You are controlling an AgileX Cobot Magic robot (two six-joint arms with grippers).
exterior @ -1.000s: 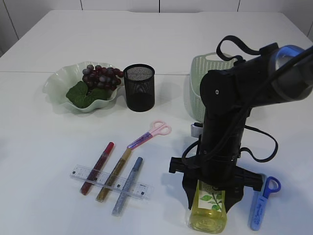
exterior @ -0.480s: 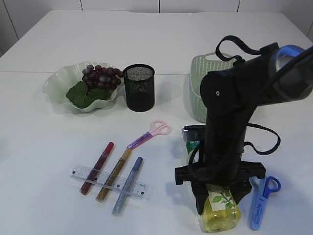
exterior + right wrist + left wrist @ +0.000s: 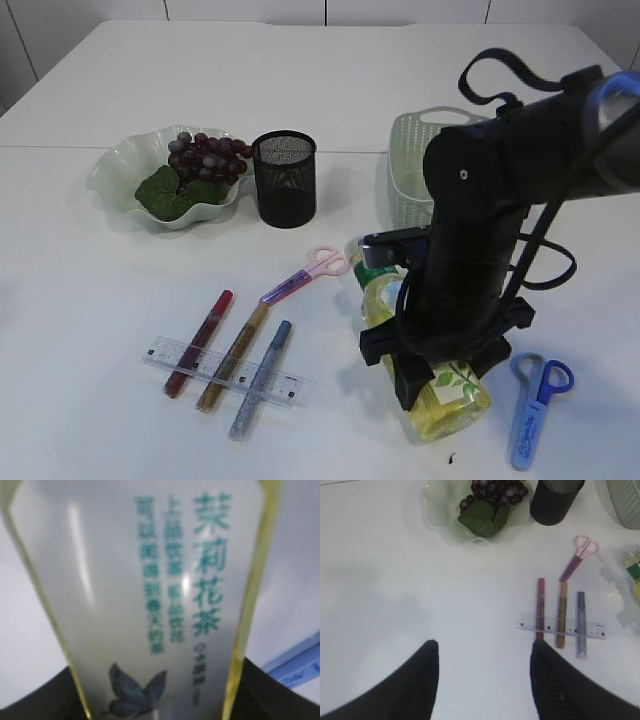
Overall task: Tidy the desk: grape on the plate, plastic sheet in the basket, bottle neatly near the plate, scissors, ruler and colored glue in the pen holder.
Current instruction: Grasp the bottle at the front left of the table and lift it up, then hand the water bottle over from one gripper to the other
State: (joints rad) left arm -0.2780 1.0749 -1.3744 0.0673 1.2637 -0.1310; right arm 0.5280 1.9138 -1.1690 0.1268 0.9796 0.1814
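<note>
My right gripper (image 3: 436, 372) is shut on the bottle (image 3: 445, 405) of yellow tea, which slants with its cap end (image 3: 375, 255) toward the pink scissors (image 3: 310, 270). Its label (image 3: 150, 595) fills the right wrist view. The grape (image 3: 205, 155) lies on the green plate (image 3: 115, 180), next to the black mesh pen holder (image 3: 285, 180). Red (image 3: 200, 340), gold (image 3: 235, 355) and blue (image 3: 262, 378) colored glue lie across the clear ruler (image 3: 225, 370). My left gripper (image 3: 485, 680) hangs open over bare table. The plastic sheet is out of view.
The pale green basket (image 3: 415, 170) stands behind the right arm. A blue-handled tool (image 3: 535, 415) lies at the front right, close to the bottle's base. The left wrist view shows the plate (image 3: 440, 515), pen holder (image 3: 552, 505) and ruler (image 3: 560, 626) ahead.
My right gripper has turned and shifted back with the bottle, so its cap end now shows to the left near the pink scissors. The basket is less covered. The left gripper looks unchanged.
</note>
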